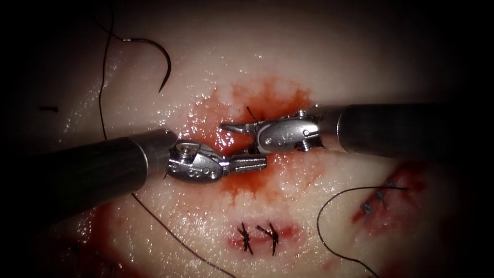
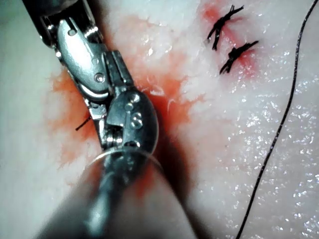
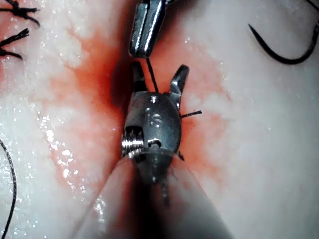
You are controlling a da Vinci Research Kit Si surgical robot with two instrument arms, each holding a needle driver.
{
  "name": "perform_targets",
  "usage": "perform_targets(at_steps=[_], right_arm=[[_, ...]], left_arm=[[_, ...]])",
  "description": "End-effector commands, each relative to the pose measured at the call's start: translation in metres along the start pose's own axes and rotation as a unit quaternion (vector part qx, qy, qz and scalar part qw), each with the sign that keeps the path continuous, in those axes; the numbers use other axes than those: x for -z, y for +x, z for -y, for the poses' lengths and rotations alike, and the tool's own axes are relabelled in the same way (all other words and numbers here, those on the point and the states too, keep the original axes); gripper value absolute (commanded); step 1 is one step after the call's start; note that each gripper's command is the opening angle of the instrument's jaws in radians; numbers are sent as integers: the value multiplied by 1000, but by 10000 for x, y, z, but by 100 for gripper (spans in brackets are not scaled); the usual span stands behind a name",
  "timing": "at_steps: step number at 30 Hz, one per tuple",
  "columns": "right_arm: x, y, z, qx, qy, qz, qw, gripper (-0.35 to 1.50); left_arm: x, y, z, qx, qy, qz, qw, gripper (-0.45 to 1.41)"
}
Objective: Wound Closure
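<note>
**A:** Up on the tissue [image 1: 309, 51], well left of the cut [image 1: 267, 100], the needle [image 1: 157, 54] is seen lying free, not driven in. It's nearer the left tool [image 1: 252, 164].

**B:** Yep. The thread [image 3: 152, 79] looks pinched in that tool's closed jaws, and the right tool [image 3: 160, 68] is spread around it, nothing gripped.

Curved dark needle [image 1: 159, 64] lying free on the pale tissue [image 1: 309, 56], far left of the red cut [image 1: 257, 110], black thread [image 1: 103, 77] trailing from its end
</note>
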Motion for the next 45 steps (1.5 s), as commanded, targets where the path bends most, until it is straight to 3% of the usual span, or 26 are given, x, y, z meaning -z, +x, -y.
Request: perform_targets(at_steps=[1, 3, 5, 6, 12, 13, 14, 16, 17, 18, 24, 30, 31, 38, 45], right_arm=[[-8, -3, 3, 1, 1, -1, 1000, 135], [-8, -2, 5, 1, 2, -2, 1000, 123], [-6, -1, 9, 3, 5, -4, 1000, 69], [-3, 0, 15, 11, 8, -8, 1000, -35], [-4, 2, 17, 24, 8, -11, 1000, -35], [-4, 2, 15, 23, 8, -12, 1000, -32], [-2, 3, 8, 23, 9, -13, 1000, 86], [7, 7, -1, 6, 5, -9, 1000, 133], [7, 7, -1, 6, 5, -9, 1000, 133], [15, 10, -5, 3, -1, -4, 1000, 146], [75, 19, 0, 0, 3, -8, 1000, 148], [108, 14, -3, -3, -6, 9, 1000, 148], [115, 9, -6, -4, -9, 13, 1000, 148], [113, 5, -6, -3, -10, 15, 1000, 148], [111, 5, -2, -1, -11, 15, 1000, 148]], left_arm=[[-7, -5, 0, -1, 0, -1, 1000, -45], [-7, -5, 0, -1, 0, -1, 1000, -45], [-7, -5, 0, -1, 0, -1, 1000, -45], [-7, -5, -1, -1, 0, -1, 1000, -45], [-6, -3, -3, -2, -1, -1, 1000, -45], [-5, -1, -4, -2, -1, -2, 1000, -45], [-2, 1, -6, -3, -2, -2, 1000, -45], [8, 8, -9, -3, -1, 2, 1000, -45], [8, 8, -9, -3, -1, 2, 1000, -45], [17, 14, -12, -3, -1, 7, 1000, -45], [60, 39, -19, -1, 12, 29, 1000, -45], [116, 42, -15, 12, 67, 63, 996, -45], [148, 37, -13, 23, 95, 75, 992, -45], [244, -2, -16, 27, 172, 172, 970, -45], [270, -70, -49, 44, 181, 218, 958, -45]])
